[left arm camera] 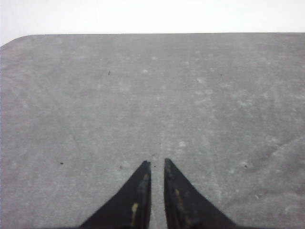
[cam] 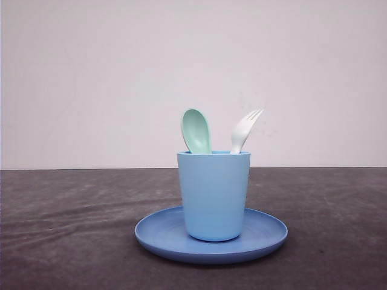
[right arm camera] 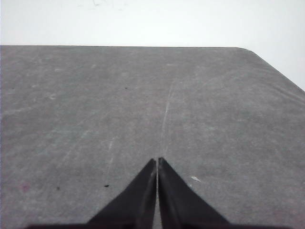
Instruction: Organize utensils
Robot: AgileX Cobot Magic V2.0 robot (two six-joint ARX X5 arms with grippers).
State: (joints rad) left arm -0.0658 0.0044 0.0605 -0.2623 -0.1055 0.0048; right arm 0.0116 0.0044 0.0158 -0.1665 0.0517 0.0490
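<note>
On the dark grey worktop [cam: 66,229], near the middle of the front view, a round blue plate [cam: 266,232] lies flat with a light blue cup [cam: 213,193] standing upright on it, slightly toward the plate's back. Both utensils stand in the cup, heads up above the rim. A mint-green spoon [cam: 196,130] sits on the left side of the cup, its bowl facing forward and leaning a little to the left. Beside it on the right, a white fork [cam: 244,131] tilts to the right, tines pointing up and outward. The spoon bowl and the fork head are apart, with a clear gap of wall between them. Their handles are hidden inside the cup, so how they rest at the bottom cannot be seen. Behind the worktop rises a plain pale wall [cam: 91,78].

Over bare worktop, the left gripper [left arm camera: 157,163] shows two black fingers [left arm camera: 136,202] drawn narrow, a thin slit left between the tips and nothing held. The right gripper [right arm camera: 157,160] has its black fingers [right arm camera: 181,200] pressed together, seemingly touching along their length, though the seam is fine and hard to judge; nothing is between them. A rounded worktop corner shows in each wrist view.
</note>
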